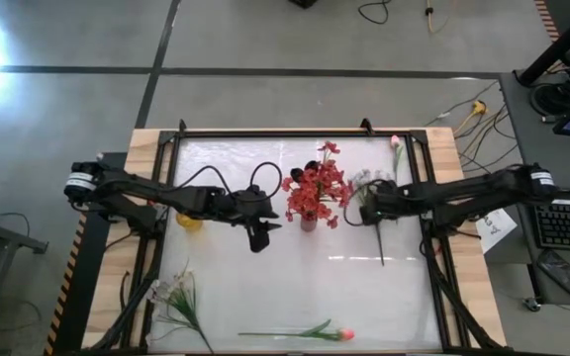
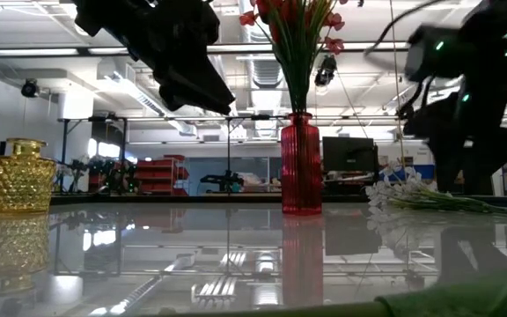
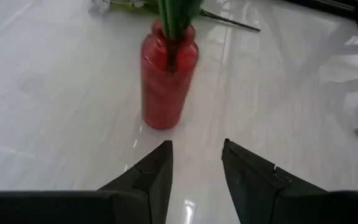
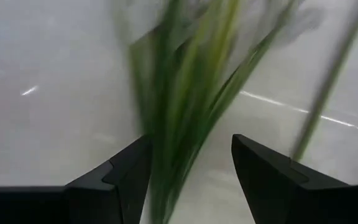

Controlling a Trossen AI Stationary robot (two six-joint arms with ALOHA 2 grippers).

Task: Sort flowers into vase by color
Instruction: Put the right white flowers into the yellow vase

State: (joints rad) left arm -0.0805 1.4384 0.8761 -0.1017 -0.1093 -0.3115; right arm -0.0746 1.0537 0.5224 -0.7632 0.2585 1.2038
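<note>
Table (image 1: 265, 297) first: your white glossy top fills the wooden frame, with both arms reaching in toward its centre from 9 and 3 o'clock.

Your left gripper (image 1: 259, 237) hangs above the table just at 9 o'clock of the red vase (image 1: 309, 222). In the left wrist view its fingers (image 3: 154, 174) are spread with bare tabletop between them, and the vase stands ahead of the tips, apart from them. Nothing is held there.

Your right gripper (image 1: 371, 208) sits just at 3 o'clock of the vase, over a pale spray (image 1: 366, 182) whose dark stem (image 1: 380, 242) runs toward 6 o'clock. In the right wrist view its fingers (image 4: 126, 177) are spread wide, and a bundle of green stems (image 4: 185, 124) passes up between them, nearer the one finger than the other. You cannot tell from the blur whether either pad touches the stems.

The red flowers (image 1: 317, 188) already stand in the red vase at the table's middle, stems upright in the neck.

At 7 o'clock near the table's corner lies a white spray (image 1: 171, 295) with its green stem running toward the near edge. Along the 6 o'clock edge lies a pink bud (image 1: 344, 334) on a long stem, flat on the table. Another pink bud (image 1: 395, 142) lies at 1 o'clock by the far edge.

A yellow glass vase (image 1: 190, 222) stands under your left arm at 9 o'clock, well apart from the red one; the low view shows it empty.
</note>
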